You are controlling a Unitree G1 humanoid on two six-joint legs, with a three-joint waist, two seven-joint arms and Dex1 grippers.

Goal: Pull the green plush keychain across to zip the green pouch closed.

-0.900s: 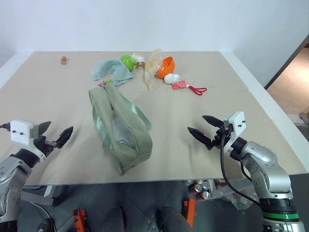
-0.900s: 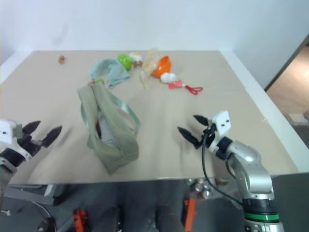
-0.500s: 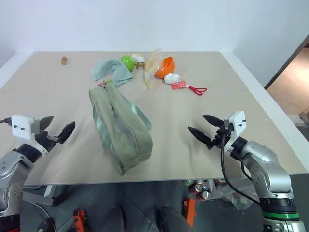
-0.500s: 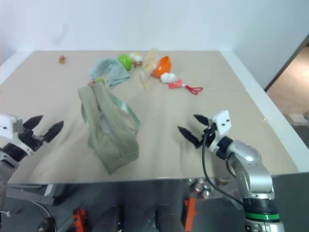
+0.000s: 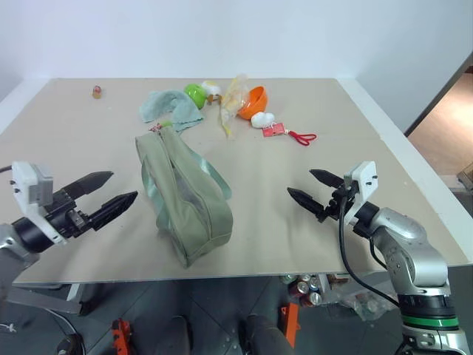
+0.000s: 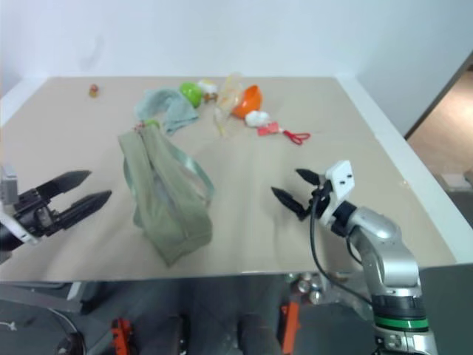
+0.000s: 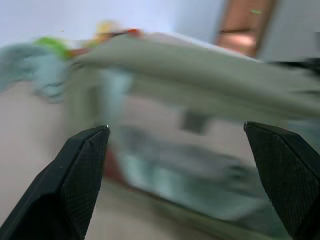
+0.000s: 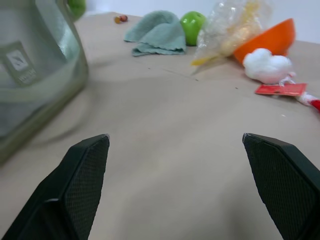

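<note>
Two grippers, both spread wide and empty: left gripper point(image 5: 111, 191) just beside the near-left flank of the green pouch point(image 5: 186, 200), not touching; right gripper point(image 5: 312, 189) well apart on the pouch's right, over bare table point(image 5: 281, 237). Farther back, at the pouch's far end, the green plush keychain point(image 5: 167, 124). Beyond, teal cloth point(image 5: 170, 107), green apple point(image 5: 195, 94), orange bowl point(image 5: 255, 102). White wall behind.

small label patch on green pouch point(image 8: 18, 64), print too blurry to read, no other legible txt
</note>
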